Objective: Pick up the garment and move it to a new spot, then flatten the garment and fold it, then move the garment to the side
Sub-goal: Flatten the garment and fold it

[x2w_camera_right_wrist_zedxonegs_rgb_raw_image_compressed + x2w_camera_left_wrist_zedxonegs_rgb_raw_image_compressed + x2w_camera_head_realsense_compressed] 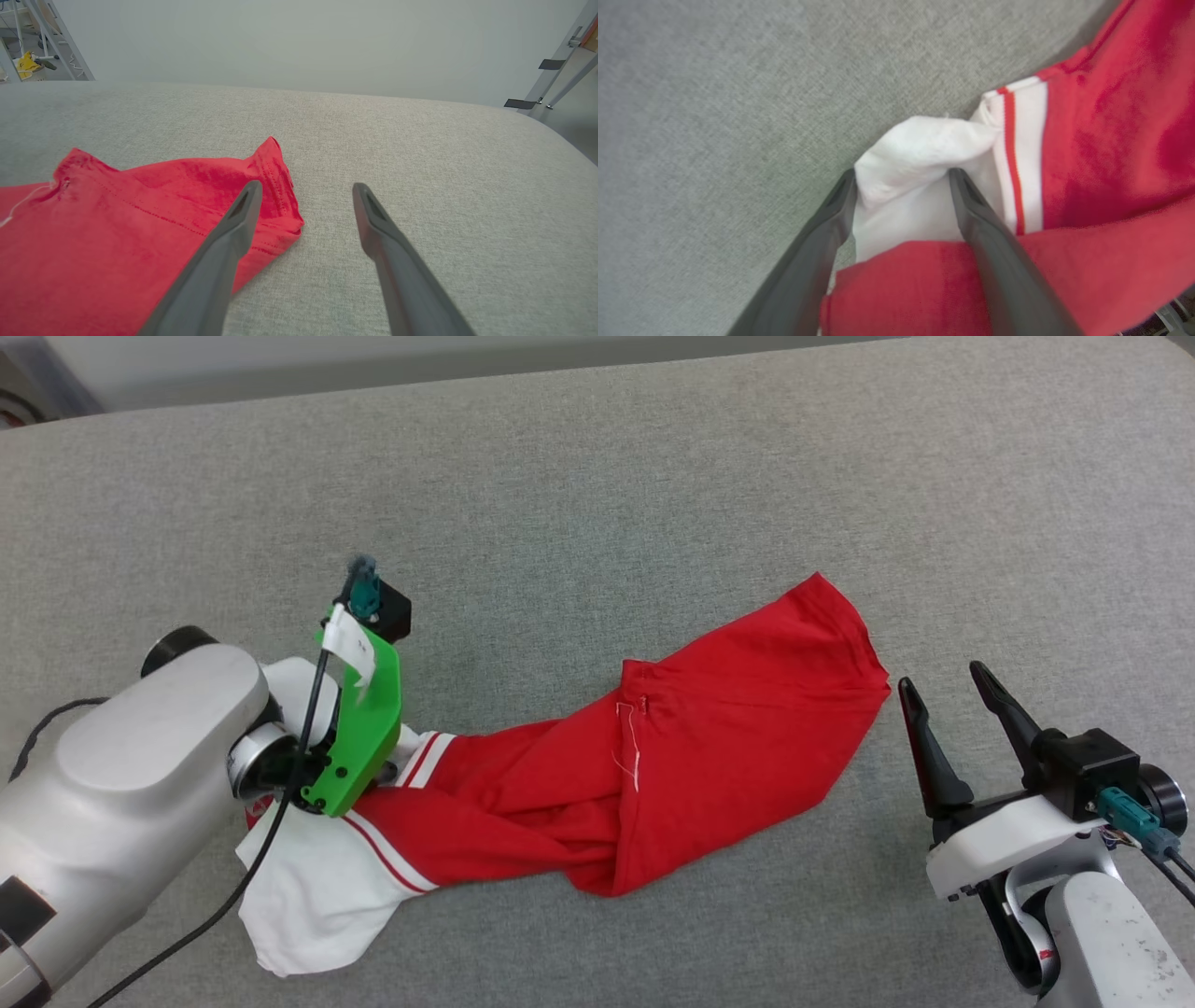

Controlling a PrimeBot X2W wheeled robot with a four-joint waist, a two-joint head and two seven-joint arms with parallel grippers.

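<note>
My left claw (902, 173) stands wide. Its two fingers straddle a bunched fold of the white sleeve (915, 149), and the fold reaches both inner faces without being pinched. From that wrist, the red-and-white trim (1011, 154) runs just past the finger on the 3 o'clock side. The red body of the garment (1111, 140) spreads from there toward 2 o'clock and also lies under the fingers at 6 o'clock. Bare grey surface (714, 116) takes up everything from 7 round to 12 o'clock.

From my head, a green bracket (364, 728) on the left wrist hides those fingers. It sits over the sleeve end of the garment at about 8 o'clock, with a black cable (233, 887) trailing down from it. The garment is a crumpled band on the surface, running from the white sleeve at 8 o'clock up to a red hem corner at 2 o'clock. It is twisted near its middle, where a loose white thread (633, 756) hangs.

My right claw (942, 676) is at 4 o'clock, also wide and holding nothing. It is just beside the red hem and clear of it. From its wrist, the finger on the 9 o'clock side overlaps the hem corner, while the other has only grey surface beyond it. Farther out at 12 o'clock is a pale wall (303, 37), with metal legs (556, 70) at 2 o'clock.
</note>
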